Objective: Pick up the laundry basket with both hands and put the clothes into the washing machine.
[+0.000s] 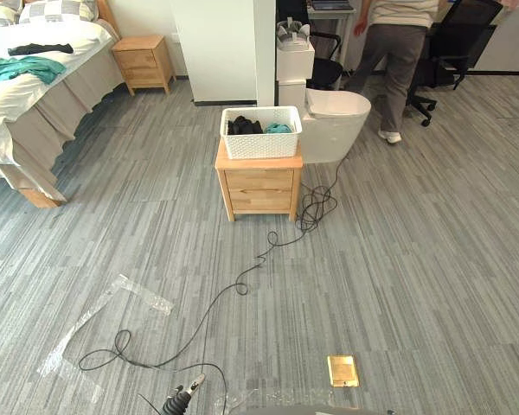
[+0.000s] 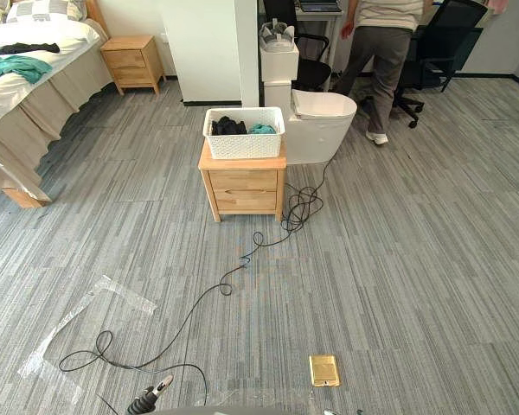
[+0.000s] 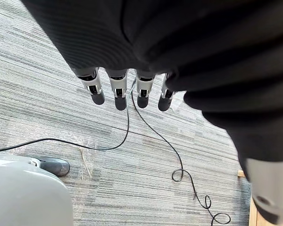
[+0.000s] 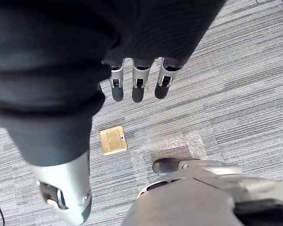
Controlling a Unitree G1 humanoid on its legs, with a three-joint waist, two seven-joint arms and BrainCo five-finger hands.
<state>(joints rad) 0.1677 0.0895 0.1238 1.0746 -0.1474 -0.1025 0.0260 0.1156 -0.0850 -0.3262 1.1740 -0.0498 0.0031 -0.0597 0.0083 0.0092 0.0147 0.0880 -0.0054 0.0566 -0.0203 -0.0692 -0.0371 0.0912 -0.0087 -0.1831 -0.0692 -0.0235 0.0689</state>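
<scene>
Your left hand (image 3: pixel 120 94) and right hand (image 4: pixel 137 87) hang empty over the floor (image 3: pixel 37 117), fingers straight. The laundry basket (image 1: pixel 261 145), clothes (image 1: pixel 245 127) inside, sits on the nightstand (image 1: pixel 259 186) well ahead. You're at approach, so walk up, then grip both ends.

- White laundry basket (image 1: pixel 261 143), holding dark and teal clothes (image 1: pixel 245 126), atop wooden nightstand (image 1: pixel 259 186).
- White toilet (image 1: pixel 337 121), just beside.
- Bed (image 1: pixel 48 54), far left.
- Person (image 1: pixel 398 52), standing beyond.
</scene>
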